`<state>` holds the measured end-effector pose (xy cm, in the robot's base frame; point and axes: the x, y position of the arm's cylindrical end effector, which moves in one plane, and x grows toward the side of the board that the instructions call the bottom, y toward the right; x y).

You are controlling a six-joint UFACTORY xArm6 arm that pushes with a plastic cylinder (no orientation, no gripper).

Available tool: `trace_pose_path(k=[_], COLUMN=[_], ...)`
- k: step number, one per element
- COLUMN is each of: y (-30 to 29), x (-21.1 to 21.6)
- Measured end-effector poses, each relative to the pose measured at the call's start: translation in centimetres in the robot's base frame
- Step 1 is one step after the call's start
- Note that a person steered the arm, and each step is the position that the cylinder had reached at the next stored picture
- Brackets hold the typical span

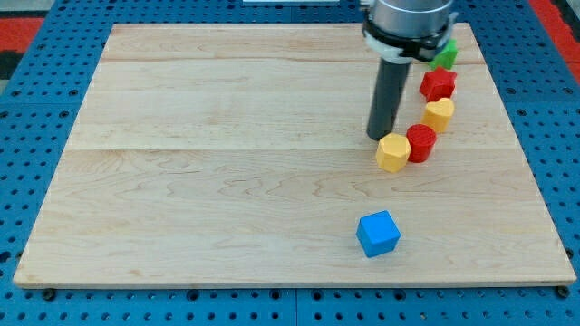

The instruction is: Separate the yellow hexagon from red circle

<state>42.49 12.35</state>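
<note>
The arm shows at the view's top as a wide round collar of brushed silver-grey metal, with a black band around its lower rim. From beneath it runs a straight, smooth, dark charcoal cylindrical rod, matte and unmarked, of even thickness down to my tip (378,137), which is cut flat.

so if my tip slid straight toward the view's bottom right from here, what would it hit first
Most likely the yellow hexagon: my tip sits just off its upper-left edge, with the red circle touching the hexagon's far side.
</note>
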Motion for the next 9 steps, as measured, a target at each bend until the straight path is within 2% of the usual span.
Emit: trace_pose_path(k=[2, 4, 6, 7, 8, 9], y=[5.5, 3.9, 6.5, 6.1, 0.7, 0.4], x=[0.6, 6.0, 6.8, 7.1, 7.2, 4.8])
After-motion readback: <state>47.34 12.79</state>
